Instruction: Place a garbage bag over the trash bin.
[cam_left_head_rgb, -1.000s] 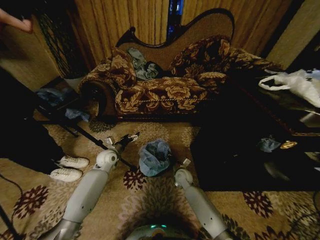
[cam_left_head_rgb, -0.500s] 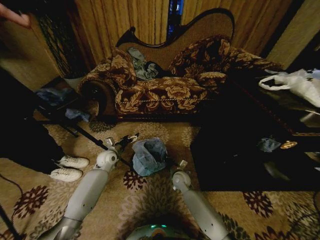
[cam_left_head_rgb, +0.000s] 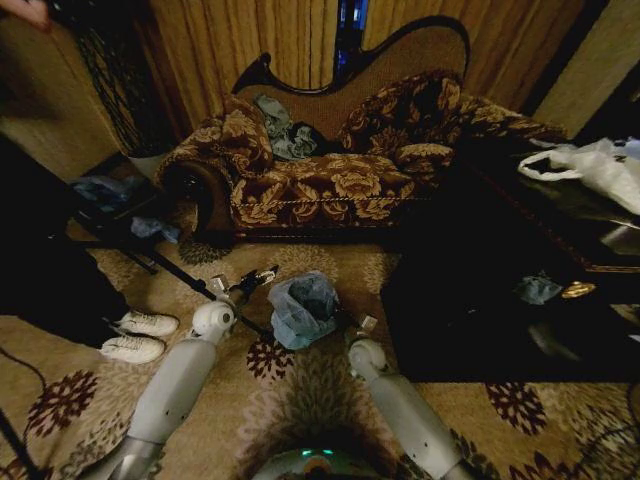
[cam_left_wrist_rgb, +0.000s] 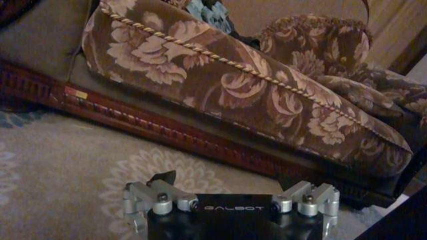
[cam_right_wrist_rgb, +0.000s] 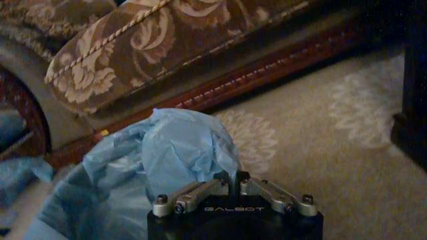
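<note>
Right claw (cam_right_wrist_rgb: 233, 176) pressed together, pinching the thin, wrinkled light-blue plastic garbage bag (cam_left_head_rgb: 303, 308), hanging open over the patterned carpet before the floral sofa (cam_left_head_rgb: 320, 180). Left claw (cam_left_head_rgb: 262, 275) spread (idle), just beside the bag; right arm nearer.

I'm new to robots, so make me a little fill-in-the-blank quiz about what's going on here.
1. The right claw is shut on a light ____ garbage bag.
2. The left claw hangs over the carpet, holding ____.
3. Behind the bag stands a floral-patterned ____.
4. Near the robot's left arm, a pair of white ____ lies on the carpet.

Missing words: blue; nothing; sofa; sneakers
</note>
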